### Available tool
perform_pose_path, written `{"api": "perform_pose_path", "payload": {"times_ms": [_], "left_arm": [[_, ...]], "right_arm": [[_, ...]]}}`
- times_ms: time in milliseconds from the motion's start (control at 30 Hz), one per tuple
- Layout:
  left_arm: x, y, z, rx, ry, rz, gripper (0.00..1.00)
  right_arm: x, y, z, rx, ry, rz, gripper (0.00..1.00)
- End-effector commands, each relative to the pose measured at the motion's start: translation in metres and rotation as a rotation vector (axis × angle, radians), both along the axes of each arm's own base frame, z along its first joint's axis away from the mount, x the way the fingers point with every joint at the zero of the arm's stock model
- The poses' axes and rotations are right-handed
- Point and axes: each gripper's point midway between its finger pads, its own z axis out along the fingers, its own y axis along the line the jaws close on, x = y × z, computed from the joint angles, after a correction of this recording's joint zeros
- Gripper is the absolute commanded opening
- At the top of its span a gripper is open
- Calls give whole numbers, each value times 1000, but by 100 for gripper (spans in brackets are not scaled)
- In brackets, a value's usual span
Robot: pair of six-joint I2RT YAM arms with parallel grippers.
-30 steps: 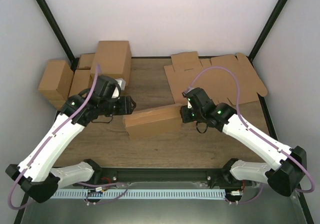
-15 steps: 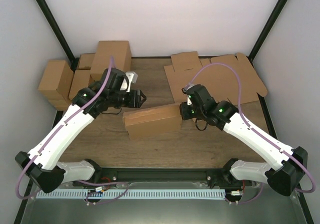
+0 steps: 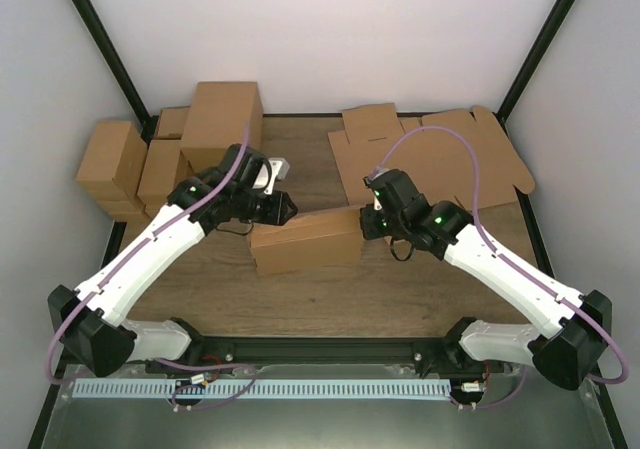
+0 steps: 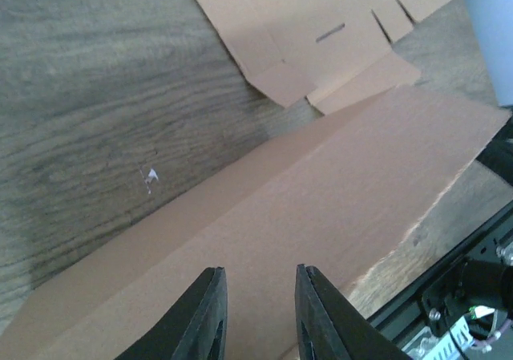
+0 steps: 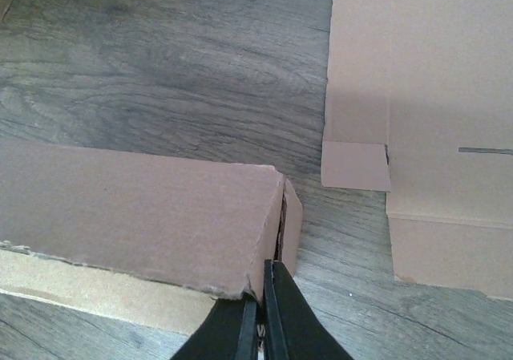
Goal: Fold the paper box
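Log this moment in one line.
left hand open over box | right hand shut on box end | box partly folded

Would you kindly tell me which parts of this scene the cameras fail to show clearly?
- Whether the left gripper touches the paper box: its tips are small and dark in the top view, and the left wrist view shows no clear contact.
- Inside of the box: the right wrist view shows only a dark slit beside the right gripper.
- Flat cardboard sheet: cut off by the right wrist view's right edge.
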Motion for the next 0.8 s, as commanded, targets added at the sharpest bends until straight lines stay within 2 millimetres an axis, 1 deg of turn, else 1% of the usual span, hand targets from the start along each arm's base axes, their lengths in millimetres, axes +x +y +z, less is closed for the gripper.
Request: {"api": "perform_pose_path", "payload": {"times_ms": [0,133,467,567,700,767], "left_arm": [[-5,-8,-11,-32,29,-46,26],[-10,-6,-24,-25,58,-44,25],[-17,2,-35,-14,76,-21,24],[-18,2,-36,-18,77,-22,24],[-19,2,-34,-22,70,-24,24],[-19,1,-33,-29,70,-29,24]], "right_arm": [[-19,-9,-21,-37,78,7,1],[-26,-12,-40,-47,120,3,1],[-38,-10,-65,-64,172,25,1],[-37,-10,-63,-68,169,24,1],[-33,-8,-46,-49,126,29,1],[-31,-7,-43,-55,118,35,1]]}}
